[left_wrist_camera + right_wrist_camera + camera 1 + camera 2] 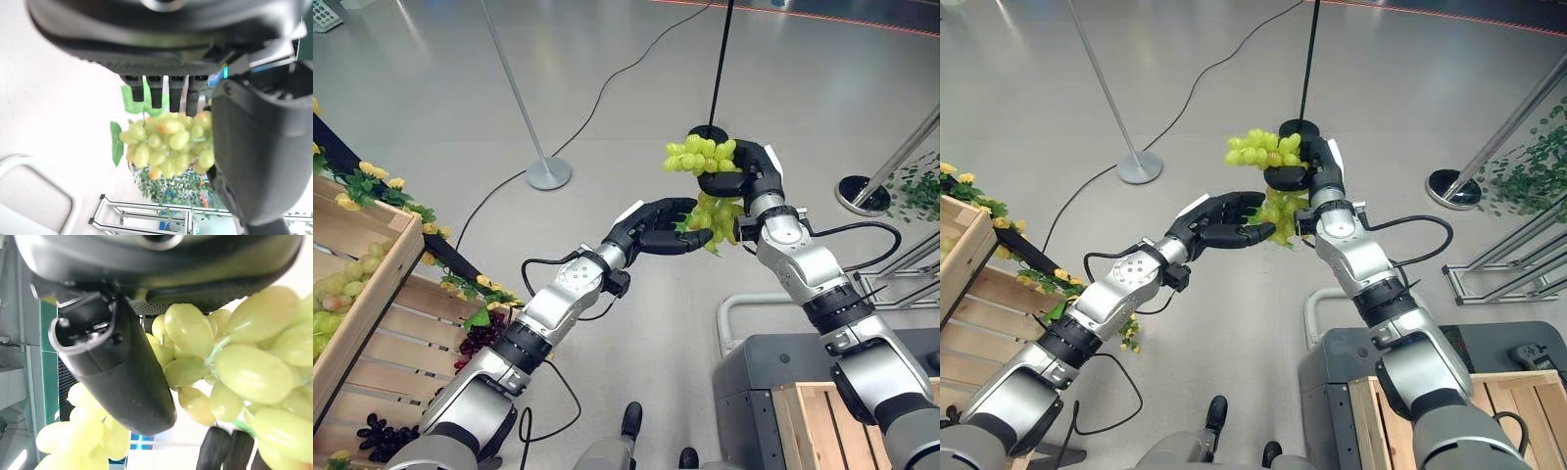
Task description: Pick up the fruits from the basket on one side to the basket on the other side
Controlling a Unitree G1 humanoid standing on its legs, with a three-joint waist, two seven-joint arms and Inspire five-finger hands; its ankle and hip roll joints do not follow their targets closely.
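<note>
Gripping green grapes (703, 157) aloft, right hand (744, 174), left hand (651, 227) open beneath, wooden basket (357, 294) holding more grapes.

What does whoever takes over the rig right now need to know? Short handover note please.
Right hand: shut on the green grapes, held up in mid-air between the two crates.
Left hand: fingers open beside the lower part of the bunch; not gripping yet.
Left crate: green grapes inside; dark grapes lie on the slats below it.
Right crate: nothing seen in the part that shows.
Done: bunch lifted, handover under way.
Left: carry the bunch to the left crate, release, then move the rest.
</note>
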